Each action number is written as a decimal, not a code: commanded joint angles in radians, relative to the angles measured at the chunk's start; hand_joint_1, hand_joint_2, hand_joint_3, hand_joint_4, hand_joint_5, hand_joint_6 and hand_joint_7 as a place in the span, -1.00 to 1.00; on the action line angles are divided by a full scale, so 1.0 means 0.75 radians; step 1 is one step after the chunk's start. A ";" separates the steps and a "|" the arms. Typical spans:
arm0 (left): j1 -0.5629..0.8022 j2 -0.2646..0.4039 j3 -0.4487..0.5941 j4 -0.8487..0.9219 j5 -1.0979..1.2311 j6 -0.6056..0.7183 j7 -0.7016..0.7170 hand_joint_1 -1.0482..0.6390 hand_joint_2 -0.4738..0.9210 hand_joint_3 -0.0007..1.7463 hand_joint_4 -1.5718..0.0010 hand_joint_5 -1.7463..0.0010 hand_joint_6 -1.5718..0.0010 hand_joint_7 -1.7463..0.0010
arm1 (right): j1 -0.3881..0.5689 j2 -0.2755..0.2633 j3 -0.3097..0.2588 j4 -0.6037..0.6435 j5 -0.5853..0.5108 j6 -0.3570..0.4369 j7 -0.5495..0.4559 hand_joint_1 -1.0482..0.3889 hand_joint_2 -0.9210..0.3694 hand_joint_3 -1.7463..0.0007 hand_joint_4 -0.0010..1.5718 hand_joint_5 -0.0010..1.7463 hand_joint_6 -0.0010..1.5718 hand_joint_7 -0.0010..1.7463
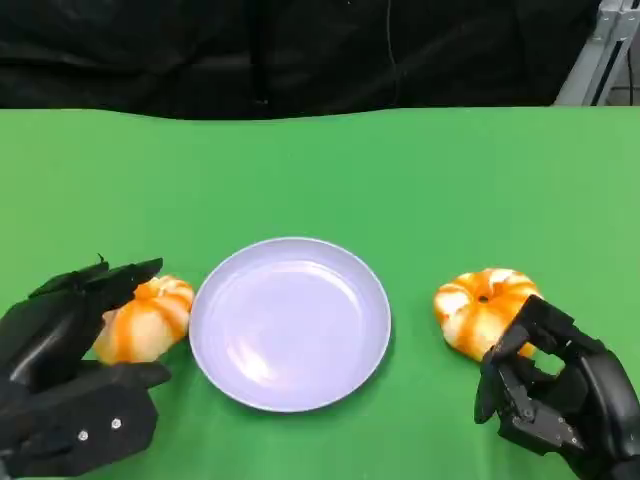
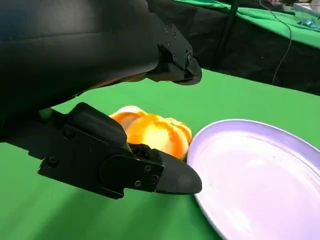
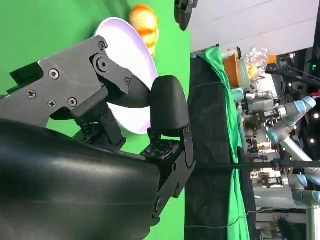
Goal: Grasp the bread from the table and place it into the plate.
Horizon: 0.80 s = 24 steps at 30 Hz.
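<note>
Two orange-and-white bread rolls lie on the green table, one on each side of a pale lilac plate (image 1: 290, 320). My left hand (image 1: 70, 370) reaches around the left bread (image 1: 148, 318). In the left wrist view that bread (image 2: 152, 132) sits between the thumb below and the fingers (image 2: 172, 62) above, with a gap over it. The plate (image 2: 260, 175) lies right beside it. My right hand (image 1: 560, 395) sits just in front of the right bread (image 1: 485, 310), fingers partly bent and holding nothing. The right wrist view shows that hand (image 3: 100, 150), the plate (image 3: 131, 55) and the far bread (image 3: 145, 22).
The green cloth (image 1: 400, 180) stretches bare behind the plate to a black curtain (image 1: 300, 50). A metal frame (image 1: 600, 50) stands at the far right corner. Beyond the table edge, the right wrist view shows lab equipment and other robot arms (image 3: 285, 125).
</note>
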<state>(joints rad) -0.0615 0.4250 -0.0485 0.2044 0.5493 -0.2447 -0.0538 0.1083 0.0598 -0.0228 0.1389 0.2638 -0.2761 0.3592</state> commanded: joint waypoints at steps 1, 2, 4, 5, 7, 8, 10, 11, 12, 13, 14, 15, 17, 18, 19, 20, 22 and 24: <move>-0.016 0.037 -0.004 0.006 -0.002 0.003 0.023 -0.75 1.00 -0.73 0.82 0.90 0.57 0.98 | 0.000 -0.013 -0.005 -0.011 0.004 0.001 -0.005 0.25 -0.53 -0.20 0.06 1.00 -0.23 1.00; -0.016 0.037 -0.004 0.006 -0.002 0.003 0.023 -0.75 1.00 -0.73 0.82 0.90 0.57 0.98 | 0.000 -0.013 -0.005 -0.011 0.004 0.001 -0.005 0.25 -0.53 -0.20 0.06 1.00 -0.23 1.00; -0.016 0.037 -0.004 0.006 -0.002 0.003 0.023 -0.75 1.00 -0.73 0.82 0.91 0.57 0.98 | 0.000 -0.013 -0.005 -0.011 0.004 0.001 -0.005 0.25 -0.53 -0.20 0.06 1.00 -0.23 1.00; -0.016 0.037 -0.004 0.006 -0.002 0.003 0.023 -0.75 1.00 -0.73 0.82 0.91 0.57 0.98 | 0.000 -0.013 -0.005 -0.011 0.004 0.001 -0.005 0.25 -0.53 -0.21 0.06 1.00 -0.23 1.00; -0.016 0.037 -0.004 0.006 -0.002 0.003 0.023 -0.75 1.00 -0.73 0.82 0.91 0.57 0.98 | 0.000 -0.013 -0.005 -0.011 0.004 0.001 -0.005 0.25 -0.53 -0.21 0.06 1.00 -0.23 1.00; -0.016 0.037 -0.004 0.006 -0.002 0.003 0.023 -0.75 1.00 -0.73 0.81 0.91 0.57 0.98 | 0.000 -0.013 -0.005 -0.011 0.004 0.001 -0.005 0.25 -0.53 -0.21 0.06 1.00 -0.23 1.00; -0.016 0.037 -0.004 0.006 -0.002 0.003 0.024 -0.75 1.00 -0.73 0.81 0.92 0.57 0.99 | 0.000 -0.013 -0.005 -0.011 0.004 0.001 -0.005 0.25 -0.53 -0.21 0.06 1.00 -0.23 1.00; -0.016 0.037 -0.004 0.006 -0.002 0.003 0.024 -0.75 1.00 -0.73 0.81 0.92 0.57 0.99 | 0.000 -0.013 -0.005 -0.011 0.004 0.001 -0.005 0.25 -0.53 -0.21 0.06 1.00 -0.23 1.00; -0.016 0.037 -0.004 0.006 -0.002 0.003 0.024 -0.75 1.00 -0.73 0.81 0.92 0.57 0.99 | 0.000 -0.013 -0.005 -0.011 0.004 0.001 -0.005 0.25 -0.53 -0.21 0.06 1.00 -0.23 1.00; -0.016 0.037 -0.005 0.006 -0.002 0.003 0.024 -0.75 1.00 -0.73 0.81 0.92 0.57 0.99 | 0.000 -0.013 -0.005 -0.011 0.004 0.001 -0.005 0.25 -0.53 -0.21 0.06 1.00 -0.23 1.00; -0.016 0.037 -0.005 0.006 -0.002 0.003 0.024 -0.75 1.00 -0.73 0.81 0.92 0.57 0.99 | 0.000 -0.013 -0.005 -0.011 0.004 0.001 -0.005 0.25 -0.53 -0.21 0.06 1.00 -0.23 1.00; -0.016 0.037 -0.005 0.006 -0.002 0.003 0.024 -0.75 1.00 -0.73 0.81 0.92 0.57 0.99 | 0.000 -0.013 -0.005 -0.011 0.004 0.001 -0.005 0.25 -0.53 -0.21 0.06 1.00 -0.23 1.00; -0.016 0.037 -0.005 0.006 -0.002 0.003 0.024 -0.75 1.00 -0.73 0.81 0.92 0.57 0.99 | 0.000 -0.013 -0.005 -0.011 0.004 0.001 -0.005 0.25 -0.53 -0.21 0.06 1.00 -0.23 1.00; -0.016 0.037 -0.005 0.006 -0.002 0.003 0.024 -0.75 1.00 -0.73 0.81 0.93 0.57 0.99 | 0.000 -0.013 -0.005 -0.011 0.004 0.001 -0.005 0.25 -0.53 -0.21 0.06 1.00 -0.23 1.00; -0.016 0.037 -0.005 0.006 -0.002 0.003 0.024 -0.75 1.00 -0.73 0.81 0.93 0.57 0.99 | 0.000 -0.013 -0.005 -0.011 0.004 0.001 -0.005 0.25 -0.53 -0.21 0.06 1.00 -0.23 1.00; -0.016 0.037 -0.005 0.006 -0.002 0.003 0.024 -0.75 1.00 -0.73 0.81 0.93 0.57 0.99 | 0.000 -0.013 -0.005 -0.011 0.004 0.001 -0.005 0.25 -0.53 -0.21 0.06 1.00 -0.23 1.00; -0.182 0.066 -0.126 0.264 0.111 -0.039 0.023 -0.70 1.00 -0.80 0.72 0.91 0.50 0.98 | -0.008 -0.005 -0.003 -0.004 0.011 0.002 -0.002 0.26 -0.53 -0.21 0.06 1.00 -0.23 1.00; -0.312 0.078 -0.229 0.495 0.200 -0.074 0.056 -0.66 1.00 -0.84 0.65 0.91 0.46 0.97 | -0.012 -0.003 0.001 -0.004 0.008 0.001 -0.002 0.26 -0.52 -0.23 0.07 1.00 -0.22 1.00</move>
<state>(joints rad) -0.1740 0.4480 -0.1328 0.3784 0.6188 -0.2732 -0.0406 0.1038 0.0616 -0.0209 0.1393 0.2646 -0.2735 0.3593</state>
